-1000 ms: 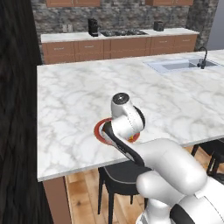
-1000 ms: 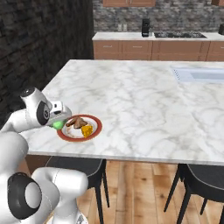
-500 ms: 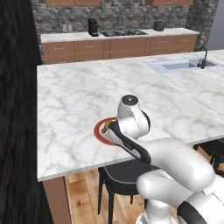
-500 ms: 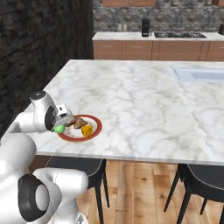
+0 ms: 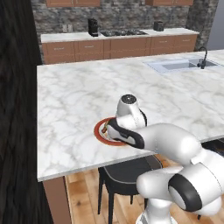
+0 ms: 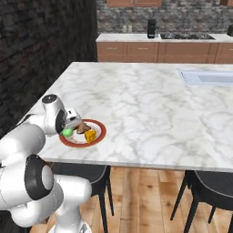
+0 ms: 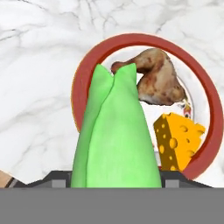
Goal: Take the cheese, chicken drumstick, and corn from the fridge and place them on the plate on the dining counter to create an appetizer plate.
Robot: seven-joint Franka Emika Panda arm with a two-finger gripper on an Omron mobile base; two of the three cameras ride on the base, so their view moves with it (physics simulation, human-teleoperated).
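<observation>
The red-rimmed plate lies near the front edge of the dining counter. On it rest the brown chicken drumstick and the yellow cheese wedge. My gripper is shut on the green corn, which points out over the plate's left half, just above it. From the right base view, the corn hangs at the plate's left rim, beside the drumstick and the cheese. In the left base view my hand covers most of the plate.
A sink is set into the counter's far right. Dark stools stand under the front edge. A brown-cabinet wall counter runs along the back, and a dark wall stands to the left.
My hand has moved in over the plate's left rim and come down a little, carrying the corn. The drumstick and cheese have stayed put.
</observation>
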